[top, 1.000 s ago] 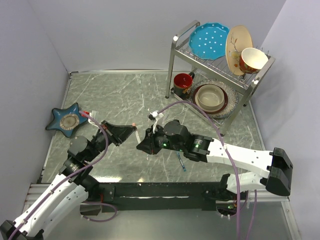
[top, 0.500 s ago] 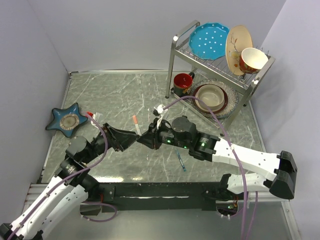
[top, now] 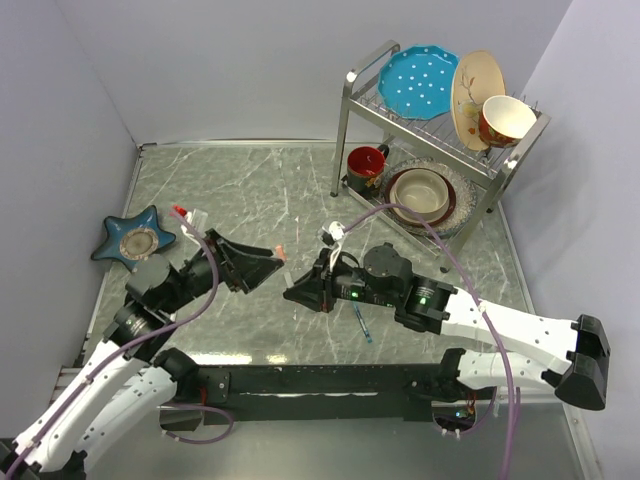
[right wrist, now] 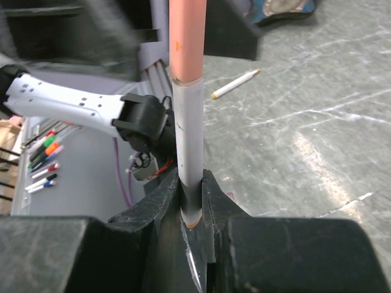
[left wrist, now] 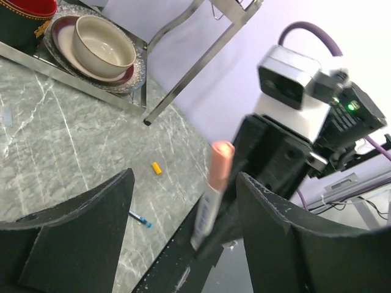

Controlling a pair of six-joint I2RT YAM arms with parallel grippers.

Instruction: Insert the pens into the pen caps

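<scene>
My right gripper has its jaws clenched low on the white pen, which carries the red-orange cap over its tip. My left gripper stands with jaws spread wide either side of that cap, touching nothing. To seat it, I'd close the left squarely on the cap and push straight along the barrel, never sideways. The yellow cap and blue-teal pen lie on the table.

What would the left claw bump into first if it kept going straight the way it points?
Most likely the capped pen that the right claw holds: it stands straight ahead, framed by the left claw's open fingers. The right claw is just behind it. Depth is unclear.
</scene>
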